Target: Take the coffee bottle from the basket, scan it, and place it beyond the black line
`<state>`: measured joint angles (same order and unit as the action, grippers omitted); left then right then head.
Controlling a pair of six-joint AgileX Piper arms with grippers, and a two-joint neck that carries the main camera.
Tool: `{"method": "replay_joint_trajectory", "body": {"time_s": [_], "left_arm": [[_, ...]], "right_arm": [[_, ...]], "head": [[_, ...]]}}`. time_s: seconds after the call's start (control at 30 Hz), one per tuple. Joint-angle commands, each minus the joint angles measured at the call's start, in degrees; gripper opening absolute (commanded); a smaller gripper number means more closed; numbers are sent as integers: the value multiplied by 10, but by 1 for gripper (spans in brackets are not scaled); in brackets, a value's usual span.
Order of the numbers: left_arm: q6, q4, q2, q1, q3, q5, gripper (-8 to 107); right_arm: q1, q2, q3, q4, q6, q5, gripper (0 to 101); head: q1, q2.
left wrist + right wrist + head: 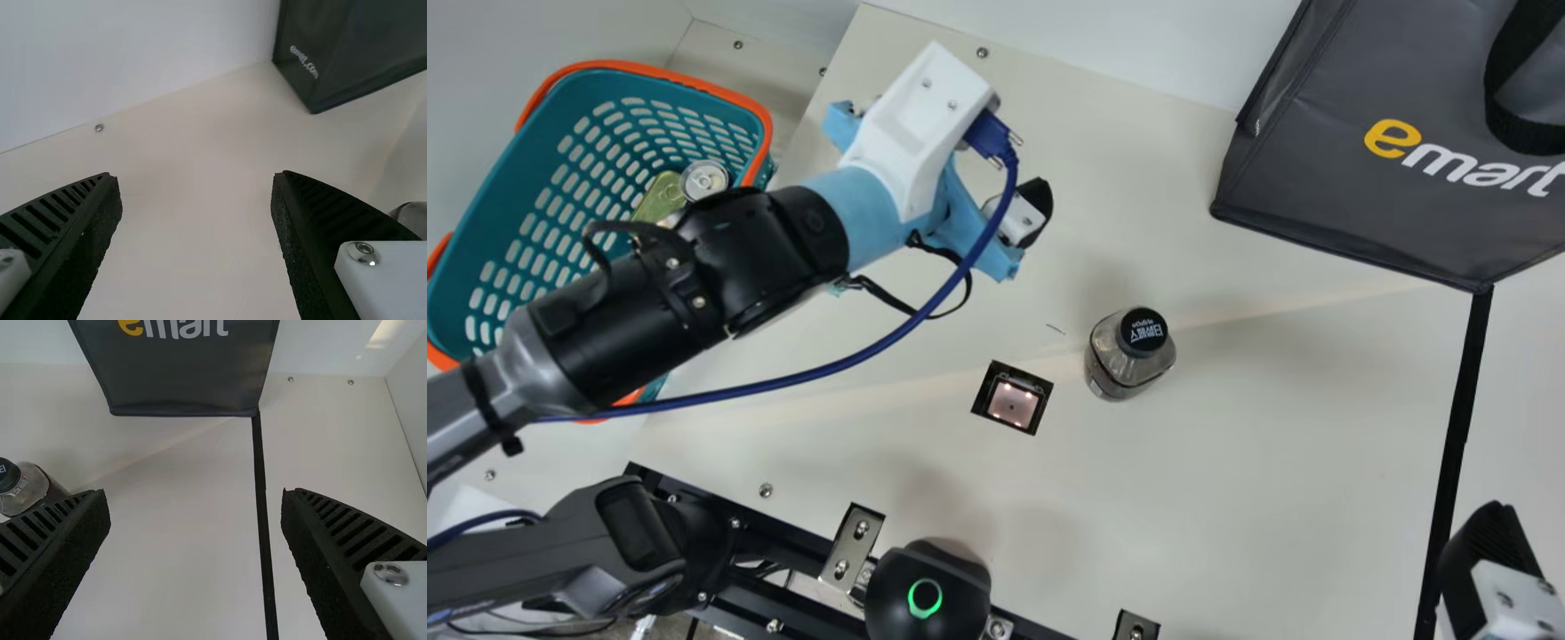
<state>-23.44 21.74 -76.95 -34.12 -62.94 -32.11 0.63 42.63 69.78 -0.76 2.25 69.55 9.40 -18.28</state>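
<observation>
Left fingers (1040, 203) apart, bottle (1119, 364) upright

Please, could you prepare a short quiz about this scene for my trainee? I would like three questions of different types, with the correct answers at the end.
1. Multiple choice: What stands between the scanner window and the black line?
a) a drink can
b) the coffee bottle
c) a cup

2. True or false: The left gripper is open, with nothing between its fingers.

3. Fill in the missing word: The handle of the teal basket is ____ in colour.

Key: 1. b; 2. true; 3. orange
</observation>
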Motion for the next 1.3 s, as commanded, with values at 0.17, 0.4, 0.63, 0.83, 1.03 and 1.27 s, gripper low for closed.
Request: {"method": "replay_joint_trajectory", "body": {"time_s": [0.17, 0.4, 0.63, 0.83, 1.03, 1.27], "left_arm": [[-21, 33, 26, 20, 33, 2, 90], [-25, 51, 52, 49, 63, 2, 90], [-20, 59, 67, 84, 79, 4, 90], [-12, 57, 76, 114, 82, 4, 90], [1, 51, 85, 142, 83, 4, 90], [-1, 55, 102, 166, 86, -3, 90]], "right_arm": [[0, 0, 0, 0, 0, 0, 91], [0, 0, 0, 0, 0, 0, 91], [0, 0, 0, 0, 0, 0, 91], [0, 0, 0, 0, 0, 0, 91], [0, 0, 0, 0, 0, 0, 91], [0, 0, 0, 0, 0, 0, 91]], "head": [[-15, -1], [-15, -1], [-15, -1], [-15, -1], [-15, -1], [-15, -1]]}}
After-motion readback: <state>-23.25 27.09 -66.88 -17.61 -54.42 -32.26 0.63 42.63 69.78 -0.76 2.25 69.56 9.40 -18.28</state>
